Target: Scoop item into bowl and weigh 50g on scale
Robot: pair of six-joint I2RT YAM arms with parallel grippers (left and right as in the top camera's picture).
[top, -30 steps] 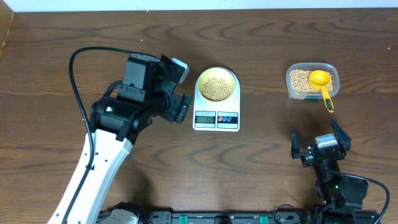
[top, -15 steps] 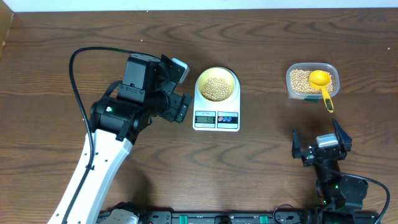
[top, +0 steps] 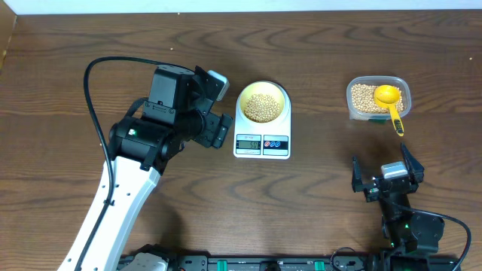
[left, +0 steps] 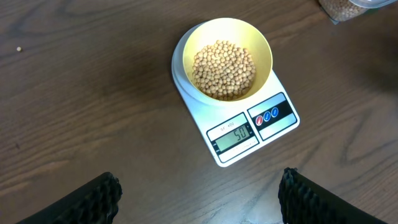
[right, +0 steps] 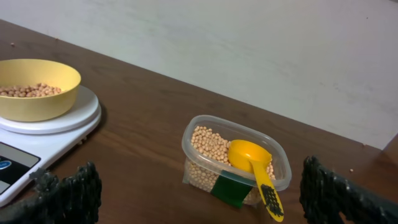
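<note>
The pale yellow bowl (top: 262,102) (left: 222,59) (right: 36,88) sits on the white scale (top: 261,139) (left: 249,134) (right: 37,146), holding a heap of tan beans (top: 261,106) (left: 223,70) (right: 28,91). The display reads 50 in the left wrist view. My left gripper (top: 218,105) (left: 198,208) hovers open just left of the scale, nothing between its fingers. A clear tub (top: 379,98) (right: 235,163) at the right holds more beans and a yellow scoop (top: 391,104) (right: 256,168). My right gripper (top: 388,177) (right: 202,208) stands open and empty, near the front edge below the tub.
The left arm (top: 128,173) stretches from the front left across the table. A black cable (top: 94,105) loops over it. The tub carries a green label (right: 229,188) on its near side. A pale wall (right: 249,50) rises behind the table.
</note>
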